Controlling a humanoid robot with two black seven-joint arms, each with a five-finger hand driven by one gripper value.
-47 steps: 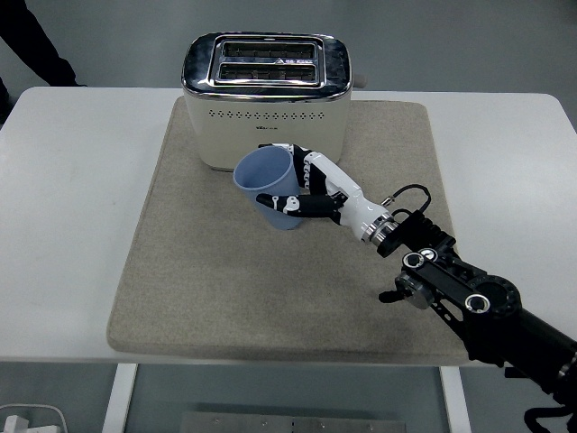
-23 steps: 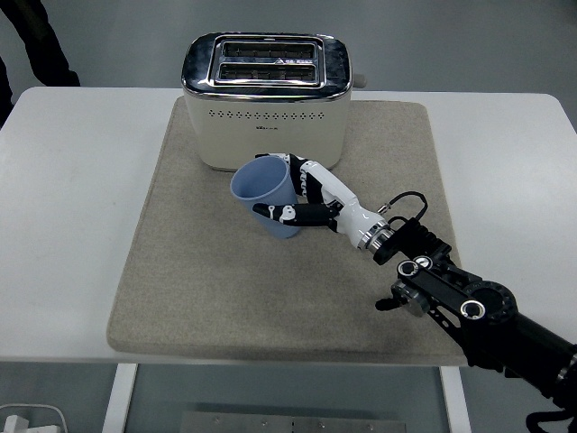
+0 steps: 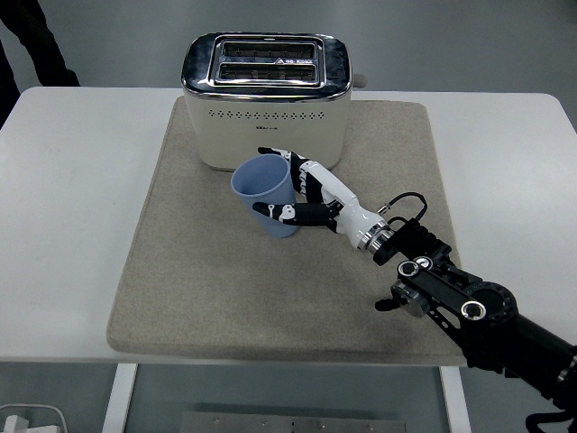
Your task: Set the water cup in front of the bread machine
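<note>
One hand works here: the right hand [image 3: 306, 194], reaching in from about 4 o'clock, has its fingers opening around the blue water cup [image 3: 268, 193], thumb low on the near wall and the other fingers at the cup's right side. Compared with a second ago the cup has drifted a little toward 8 o'clock and downward, then barely shifted over the last half second, so the carrying seems to have slowed to a settle. The cup leans, mouth tipped toward 10 o'clock, and sits just at 6 o'clock of the bread machine [image 3: 266, 96], over the beige mat [image 3: 189, 271] on the white table [image 3: 63, 225]. That reads as placement nearly done: the cup is in the right spot, but it needs righting and fully letting go.

Several things stay unclear. Whether the cup's base touches the mat or hangs just above it cannot be told, since the thumb and the cup's own lean cover that edge. How many fingers truly press the far side is hidden by the rim. The left arm is not in view. At 11 o'clock a person's dark sleeve [image 3: 36, 41] is cut off by the frame.
</note>
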